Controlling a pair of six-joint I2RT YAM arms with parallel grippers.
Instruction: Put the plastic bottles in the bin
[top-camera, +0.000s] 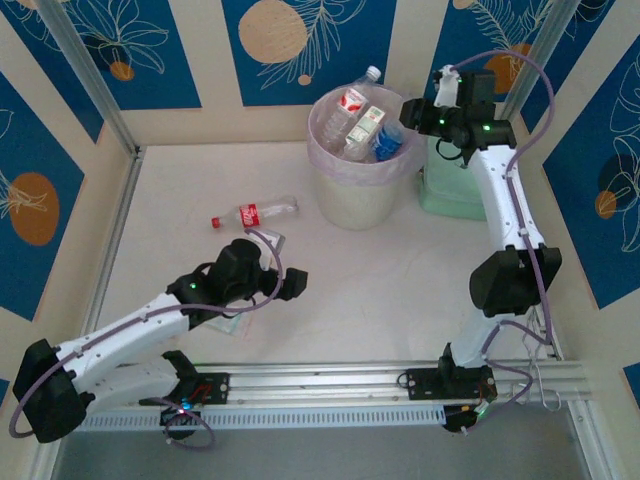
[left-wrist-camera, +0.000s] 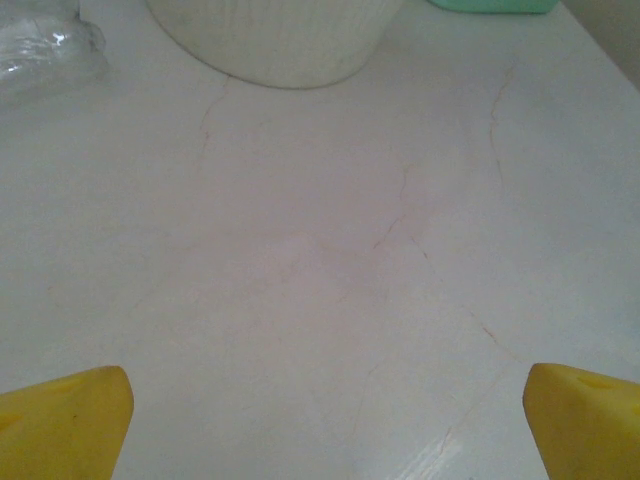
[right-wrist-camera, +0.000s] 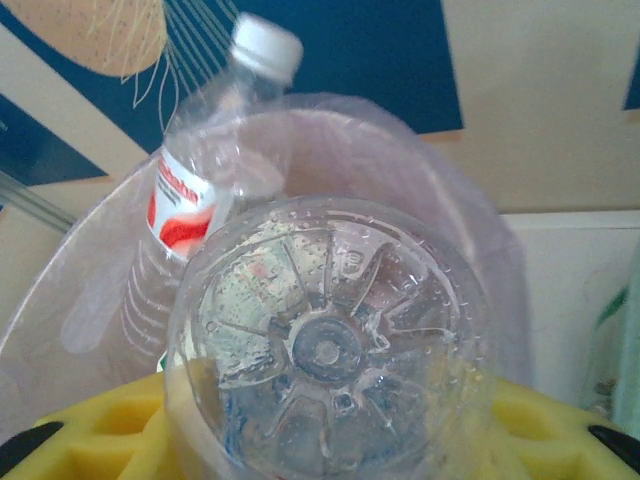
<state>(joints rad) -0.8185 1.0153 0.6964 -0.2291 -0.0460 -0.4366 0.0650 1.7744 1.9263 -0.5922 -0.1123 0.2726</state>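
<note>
The table (top-camera: 400, 290) carries the bin (top-camera: 352, 205) at far centre, with several bottles (top-camera: 358, 118) standing in its pink liner. The right gripper (top-camera: 412, 118) hangs over the bin's right rim, fingers clamped on a clear bottle (right-wrist-camera: 325, 350) (its base faces the wrist camera). The left gripper (left-wrist-camera: 325, 425) sits low at near left, fingers spread wide over bare table. A red-label bottle (top-camera: 255, 213) lies left of the bin.

Left arm stretched low, left pincer (left-wrist-camera: 325, 405) spread wide, right arm extended, right pincer (right-wrist-camera: 330, 440) clamped on bottle (right-wrist-camera: 325, 340).
</note>
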